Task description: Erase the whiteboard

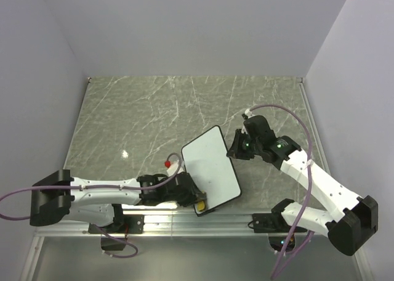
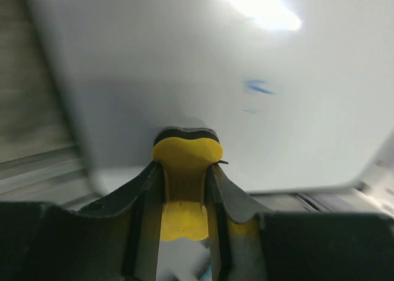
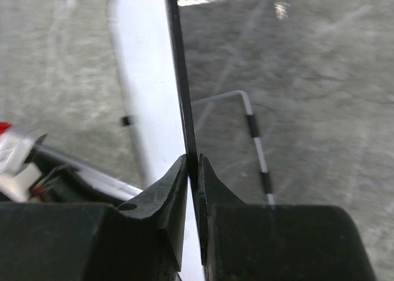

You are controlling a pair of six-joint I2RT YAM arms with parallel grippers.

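Note:
The whiteboard [image 1: 211, 168] is a white board with a thin black frame, held tilted above the marble table. My right gripper [image 1: 236, 150] is shut on its right edge; in the right wrist view the board's black edge [image 3: 180, 90] stands pinched between the jaws of that gripper [image 3: 194, 170]. My left gripper [image 1: 196, 201] is shut on the yellow bone-shaped eraser [image 1: 201, 203] at the board's near corner. In the left wrist view the eraser [image 2: 186, 154] presses on the board [image 2: 203, 71] between the jaws of that gripper [image 2: 184, 170]. A small blue mark [image 2: 258, 87] shows on the board.
A small red-capped object [image 1: 167, 164] sits by the left arm's wrist. A metal rail [image 1: 184, 216] runs along the table's near edge. A thin white and black wire stand [image 3: 255, 139] is attached to the back of the board. White walls enclose the table.

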